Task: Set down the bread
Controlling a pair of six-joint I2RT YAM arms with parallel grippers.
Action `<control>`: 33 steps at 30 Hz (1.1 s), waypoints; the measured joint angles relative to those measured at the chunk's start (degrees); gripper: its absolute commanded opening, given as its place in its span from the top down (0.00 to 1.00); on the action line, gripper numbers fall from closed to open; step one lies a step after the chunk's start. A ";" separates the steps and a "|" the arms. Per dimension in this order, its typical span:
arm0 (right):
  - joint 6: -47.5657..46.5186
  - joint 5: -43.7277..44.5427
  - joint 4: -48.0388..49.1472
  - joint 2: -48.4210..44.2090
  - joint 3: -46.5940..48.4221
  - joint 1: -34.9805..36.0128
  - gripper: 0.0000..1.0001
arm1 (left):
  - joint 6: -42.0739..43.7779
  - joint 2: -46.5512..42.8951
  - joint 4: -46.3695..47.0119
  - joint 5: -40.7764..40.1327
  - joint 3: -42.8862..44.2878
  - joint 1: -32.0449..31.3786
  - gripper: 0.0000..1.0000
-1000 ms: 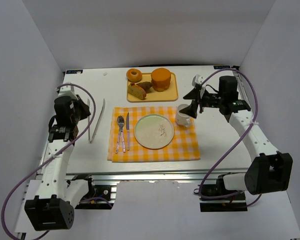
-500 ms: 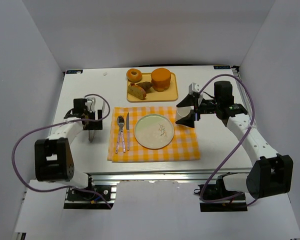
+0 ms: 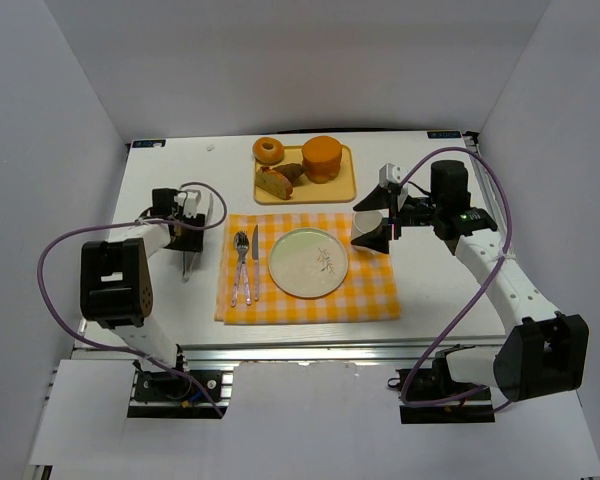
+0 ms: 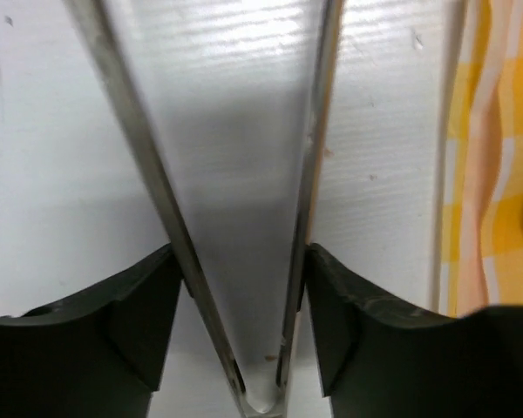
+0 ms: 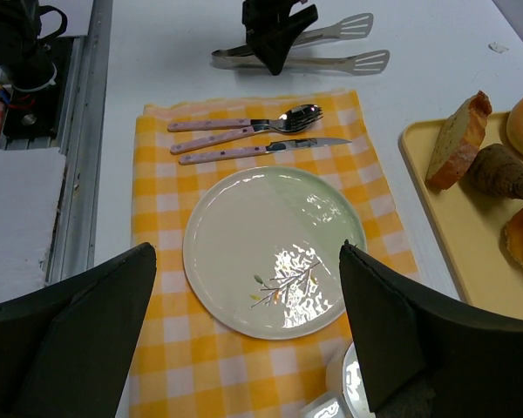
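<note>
The bread [image 3: 322,157] sits at the right end of the yellow tray [image 3: 342,188] at the far side of the table [image 3: 440,290]. It stands upright with its domed top up, and neither hand touches it. On the same tray you have the ring donut [image 3: 268,150] at the left end and the brown sliced pieces [image 3: 280,179] in front.

Nearer you, the checked cloth [image 3: 370,295] carries the pale green plate [image 3: 308,262], which is bare, with the cutlery [image 3: 245,265] laid beside it on the left. The white cup [image 5: 353,392] stands at the cloth's right edge.

Your right hand [image 3: 378,222] hovers over that cup with its fingers [image 5: 78,340] spread wide, released and holding nothing.

Your left hand [image 4: 241,287] is low on the table left of the cloth, well apart from the bread. Its fingers [image 4: 131,331] are closing around the outer edges of both arms of the metal tongs [image 5: 331,61] near the hinge end, but it is not grasping them yet. The tongs lie flat, arms still splayed.
</note>
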 measured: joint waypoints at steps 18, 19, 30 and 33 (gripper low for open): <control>0.26 0.26 -0.04 -0.55 0.00 -0.42 0.11 | -12.07 -8.31 -1.84 1.88 5.01 -0.02 0.78; 0.37 0.37 -0.04 -0.83 0.00 -0.68 0.11 | -14.40 -10.03 -0.66 2.40 5.97 -1.20 0.76; 2.01 1.75 0.28 -5.42 -1.86 -2.64 0.11 | -43.43 -3.89 15.98 11.76 20.28 -14.56 0.55; 2.75 2.03 0.98 -6.49 -2.91 -2.82 0.11 | -47.78 3.28 15.30 12.57 26.60 -15.37 0.55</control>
